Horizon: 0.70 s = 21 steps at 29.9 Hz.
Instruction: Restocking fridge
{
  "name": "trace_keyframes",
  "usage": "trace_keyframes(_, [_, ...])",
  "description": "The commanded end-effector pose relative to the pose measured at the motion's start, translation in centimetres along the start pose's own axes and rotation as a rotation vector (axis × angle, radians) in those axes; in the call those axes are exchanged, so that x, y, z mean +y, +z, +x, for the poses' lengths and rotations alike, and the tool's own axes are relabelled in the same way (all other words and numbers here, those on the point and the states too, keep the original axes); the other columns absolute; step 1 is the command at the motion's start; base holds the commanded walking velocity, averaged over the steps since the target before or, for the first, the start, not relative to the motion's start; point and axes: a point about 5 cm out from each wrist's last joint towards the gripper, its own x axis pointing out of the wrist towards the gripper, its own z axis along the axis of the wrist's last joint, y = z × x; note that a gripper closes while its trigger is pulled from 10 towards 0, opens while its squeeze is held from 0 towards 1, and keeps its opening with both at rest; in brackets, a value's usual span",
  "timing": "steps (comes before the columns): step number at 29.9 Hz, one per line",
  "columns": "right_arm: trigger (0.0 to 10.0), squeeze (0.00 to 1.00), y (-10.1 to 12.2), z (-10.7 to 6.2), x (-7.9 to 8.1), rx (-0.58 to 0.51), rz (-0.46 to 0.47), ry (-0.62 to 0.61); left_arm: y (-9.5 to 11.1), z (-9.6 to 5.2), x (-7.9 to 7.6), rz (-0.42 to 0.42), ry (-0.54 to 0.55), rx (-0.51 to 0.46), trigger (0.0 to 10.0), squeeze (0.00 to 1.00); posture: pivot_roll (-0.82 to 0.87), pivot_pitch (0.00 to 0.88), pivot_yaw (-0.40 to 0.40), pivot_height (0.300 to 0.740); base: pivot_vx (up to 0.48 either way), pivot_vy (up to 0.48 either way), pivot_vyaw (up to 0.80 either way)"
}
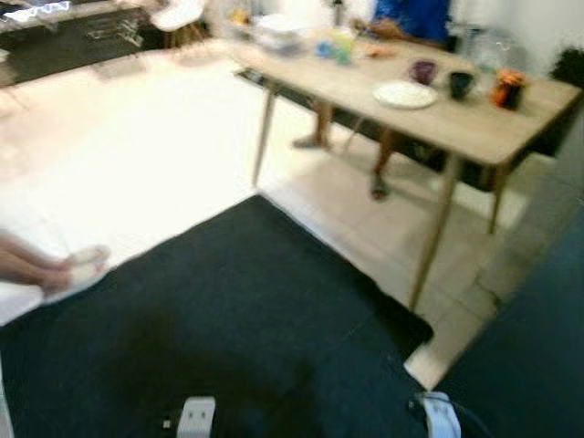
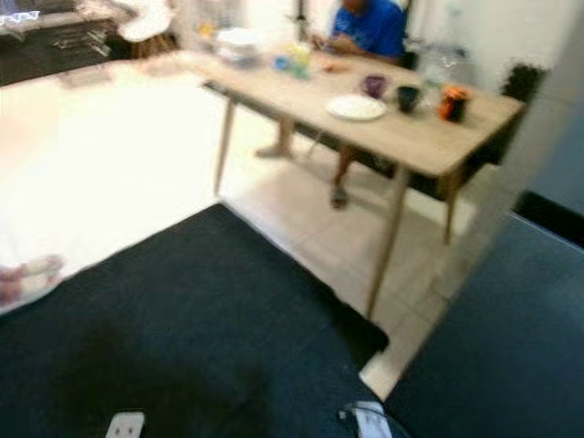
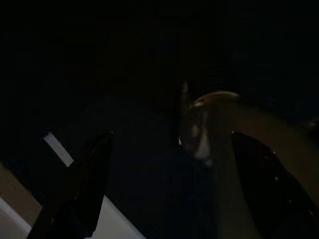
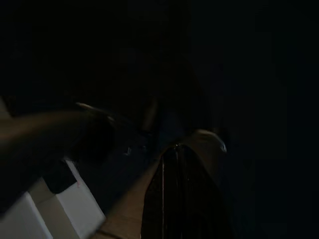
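Fridge: I cannot tell where it stands; the dark panel (image 2: 511, 310), ahead and right of the fingers, may be it. The left fingers (image 3: 94, 179) hang spread and empty. For the right fingers (image 4: 179, 199) I cannot tell. Under and ahead of them lies the dark rug (image 1: 228, 310), and farther ahead stands the table (image 1: 474, 128) with a seated person (image 2: 370, 27). It is best to walk slowly, with the arms low and away from the table legs.

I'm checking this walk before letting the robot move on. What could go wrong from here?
The dark rug ends at a raised-looking edge near the wooden table's front leg, so a step could catch there. A person's sandalled foot rests at the rug's left edge, close to the path. The blurred head views suggest motion, so judging the seated person may be unreliable.
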Motion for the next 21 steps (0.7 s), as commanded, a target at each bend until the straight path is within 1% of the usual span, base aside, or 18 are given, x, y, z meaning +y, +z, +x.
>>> trace_keyframes(1, [10.0,0.00,-0.73,-0.24,-0.31,0.022,0.022,-0.017,-0.19,-0.02,-0.04,-0.009,0.001,0.007,10.0,0.00,-0.07,0.094,-0.025,0.740,0.000,0.000,0.77])
trace_keyframes(2, [10.0,0.00,-0.74,-0.23,-0.32,0.020,0.032,-0.023,-0.20,-0.02,-0.02,-0.009,0.002,0.008,10.0,0.00,-0.07,0.094,-0.025,0.740,0.000,0.000,0.78])
trace_keyframes(4, [10.0,0.00,-0.68,-0.23,-0.39,0.013,0.046,-0.034,-0.30,-0.05,0.06,-0.008,0.004,0.015,10.0,0.00,-0.07,0.094,-0.025,0.740,0.000,0.000,0.00])
trace_keyframes(12, [10.0,0.00,-0.61,-0.25,-0.45,0.010,0.046,-0.036,-0.23,-0.05,0.03,0.002,-0.008,0.012,10.0,0.00,-0.07,0.094,-0.025,0.740,0.000,0.000,0.00])
trace_keyframes(21, [10.0,0.00,-0.67,-0.27,-0.50,0.011,0.046,-0.042,-0.32,-0.06,-0.08,0.007,-0.023,0.016,10.0,0.00,-0.07,0.094,-0.025,0.740,0.314,0.000,0.00])
